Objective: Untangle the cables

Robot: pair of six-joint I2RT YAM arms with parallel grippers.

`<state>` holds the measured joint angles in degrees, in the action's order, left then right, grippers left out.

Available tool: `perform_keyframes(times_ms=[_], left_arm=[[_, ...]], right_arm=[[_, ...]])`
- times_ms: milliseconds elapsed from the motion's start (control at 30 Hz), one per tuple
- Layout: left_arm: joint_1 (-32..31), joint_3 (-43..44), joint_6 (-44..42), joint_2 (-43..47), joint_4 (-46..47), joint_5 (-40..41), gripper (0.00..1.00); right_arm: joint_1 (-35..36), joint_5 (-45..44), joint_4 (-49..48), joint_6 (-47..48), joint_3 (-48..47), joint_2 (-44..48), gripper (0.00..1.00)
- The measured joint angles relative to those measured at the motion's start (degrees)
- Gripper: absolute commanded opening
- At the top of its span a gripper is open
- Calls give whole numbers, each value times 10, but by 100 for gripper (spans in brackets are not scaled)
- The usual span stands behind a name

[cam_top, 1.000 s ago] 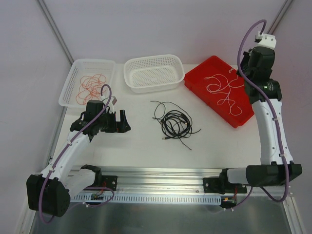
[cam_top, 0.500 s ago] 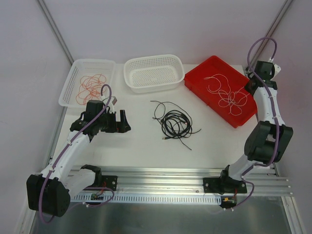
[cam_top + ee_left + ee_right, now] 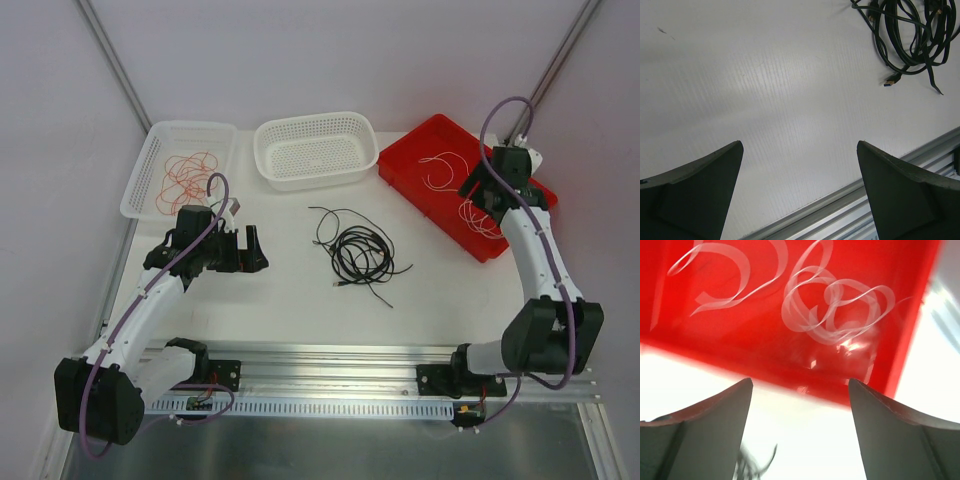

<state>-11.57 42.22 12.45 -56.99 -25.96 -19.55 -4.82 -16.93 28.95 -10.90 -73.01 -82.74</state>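
White surface (image 3: 290,290): the right tool (image 3: 479,195) had swung down over the red tray (image 3: 412,155) at the far right corner, its jaws newly spread and empty, with white cables (image 3: 470,214) loose beneath. Unmoved, the left tool (image 3: 252,250) gaped empty near the left edge. Black cables (image 3: 360,252) lay mid-surface between both, and red-orange cables (image 3: 185,178) lay in the far-left basket (image 3: 140,190).

White links (image 3: 150,305), purple conduits (image 3: 483,128); left hand (image 3: 799,144), right hand (image 3: 800,381) black.
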Motion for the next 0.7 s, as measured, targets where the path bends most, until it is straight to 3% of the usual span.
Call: perform_keyframes(times_ms=[167, 267, 367, 700], left_arm=[[0, 0, 0, 0, 0, 0, 99], [0, 0, 0, 0, 0, 0, 99], [0, 0, 0, 0, 0, 0, 99], [0, 0, 0, 0, 0, 1, 99]], right_arm=[[100, 40, -9, 9, 57, 82, 77], [169, 73, -22, 24, 88, 94, 68], [237, 108, -35, 37, 126, 94, 60], [419, 191, -118, 92, 162, 15, 56]])
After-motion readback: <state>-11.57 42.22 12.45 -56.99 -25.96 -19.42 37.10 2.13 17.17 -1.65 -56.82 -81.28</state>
